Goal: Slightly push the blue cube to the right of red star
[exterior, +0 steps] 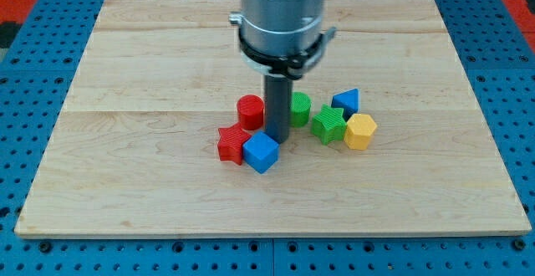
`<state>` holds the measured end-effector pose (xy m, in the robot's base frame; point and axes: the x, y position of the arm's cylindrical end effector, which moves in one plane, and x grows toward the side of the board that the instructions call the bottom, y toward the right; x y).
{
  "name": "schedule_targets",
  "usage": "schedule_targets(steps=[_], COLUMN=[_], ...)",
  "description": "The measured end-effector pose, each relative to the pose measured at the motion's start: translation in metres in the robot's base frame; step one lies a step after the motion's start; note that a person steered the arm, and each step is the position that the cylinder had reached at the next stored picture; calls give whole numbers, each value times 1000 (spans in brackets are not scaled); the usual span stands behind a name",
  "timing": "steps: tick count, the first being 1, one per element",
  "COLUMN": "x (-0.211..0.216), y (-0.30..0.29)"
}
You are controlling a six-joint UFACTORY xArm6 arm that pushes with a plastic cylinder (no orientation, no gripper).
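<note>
The blue cube point(261, 152) sits on the wooden board point(125, 159) just below the middle, touching the right side of the red star point(232, 143). My tip point(277, 137) is down on the board at the blue cube's upper right corner, touching or nearly touching it. The rod rises from there into the grey arm body point(280, 17) at the view's top.
A red cylinder point(250, 111) stands just above the red star, left of the rod. To the rod's right lie a green cylinder point(299, 109), a green star point(329, 125), a blue triangular block point(346, 102) and a yellow hexagonal block point(360, 131).
</note>
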<state>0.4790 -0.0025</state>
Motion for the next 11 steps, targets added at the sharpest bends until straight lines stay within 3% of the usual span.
schedule_targets(steps=[2,4,5,6,11], x=[-20,56,85,85,55], y=[8,36,7,-31,12])
